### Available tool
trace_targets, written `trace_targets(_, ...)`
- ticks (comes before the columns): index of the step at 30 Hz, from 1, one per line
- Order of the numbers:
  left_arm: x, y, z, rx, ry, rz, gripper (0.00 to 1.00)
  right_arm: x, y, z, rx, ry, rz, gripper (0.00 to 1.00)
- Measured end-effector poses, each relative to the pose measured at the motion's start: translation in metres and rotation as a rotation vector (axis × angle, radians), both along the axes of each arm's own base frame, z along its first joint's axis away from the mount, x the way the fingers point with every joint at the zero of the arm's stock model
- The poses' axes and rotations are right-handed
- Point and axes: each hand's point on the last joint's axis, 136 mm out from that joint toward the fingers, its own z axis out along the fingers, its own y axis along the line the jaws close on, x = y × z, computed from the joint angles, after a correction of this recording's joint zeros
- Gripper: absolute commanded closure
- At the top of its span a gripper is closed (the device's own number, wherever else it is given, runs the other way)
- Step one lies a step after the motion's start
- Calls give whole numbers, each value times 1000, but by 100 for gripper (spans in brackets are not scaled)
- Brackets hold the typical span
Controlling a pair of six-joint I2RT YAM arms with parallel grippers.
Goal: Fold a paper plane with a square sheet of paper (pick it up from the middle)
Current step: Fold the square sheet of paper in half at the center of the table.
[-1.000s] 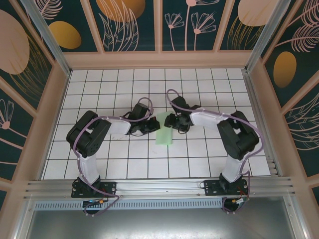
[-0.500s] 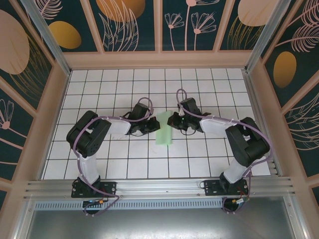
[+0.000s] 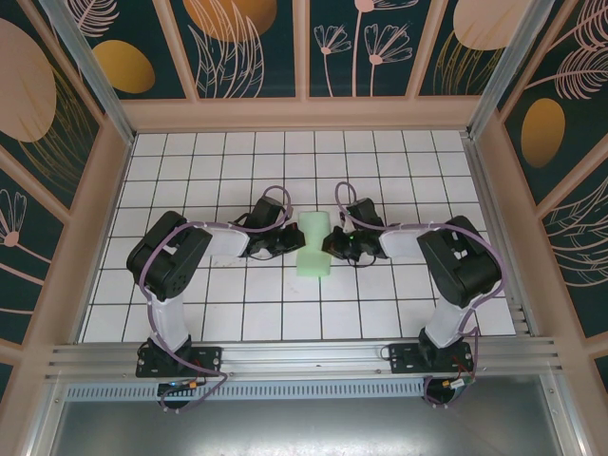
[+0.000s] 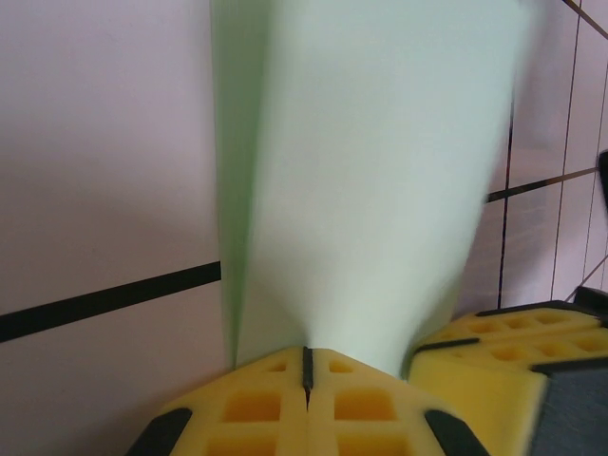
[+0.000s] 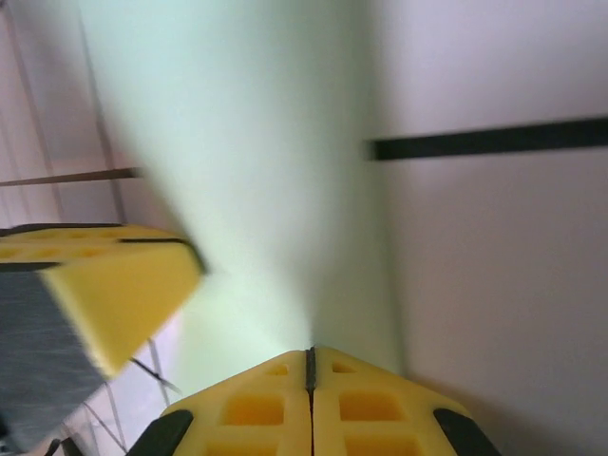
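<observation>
A: Starting on the left: our left pincer lies low over the table, jaws pressed together on the left edge of the paper, right at its waist.

B: And its wrist camera gives us the paper coming straight out of the closed jaws and fanning away. No gap there.

A: In the middle of the table, between our two arms, is the paper itself. It's a narrow folded strip, long axis running from our bases toward the far wall.

B: Does it point anywhere?

A: Not that we can call. Both ends look blunt, flaring out from the squeezed middle, with no nose to speak of.

B: Over to the right, our right pincer is clamped too. It's on the opposite edge, facing the left one across the strip.

A: So both reach in crosswise to the long axis, each as near as the other. We judge the next move turns on that, since any pull goes sideways, across the crease.

B: Whether the paper is off the table, we can't tell.
</observation>
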Motion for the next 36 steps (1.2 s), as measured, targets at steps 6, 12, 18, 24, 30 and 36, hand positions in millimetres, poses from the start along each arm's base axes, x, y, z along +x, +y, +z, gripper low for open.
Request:
trace_targets(6, 0, 0, 0, -3, -4, 0, 100, -1, -2, -1, 44, -43, 15, 92)
trace_targets(12, 0, 0, 0, -4, -6, 0, 100, -2, -1, 2, 56, -47, 27, 91)
trace_targets(18, 0, 0, 0, -4, -5, 0, 100, -5, 3, 27, 102, -74, 48, 91)
trace_targets(24, 0, 0, 0, -4, -6, 0, 100, -13, 4, 28, 126, -65, 63, 91)
trace_targets(30, 0, 0, 0, -4, -6, 0, 100, -30, -2, 0, 94, 6, 68, 91)
trace_targets(36, 0, 0, 0, -3, -6, 0, 100, -30, -2, 1, 87, 1, 71, 91)
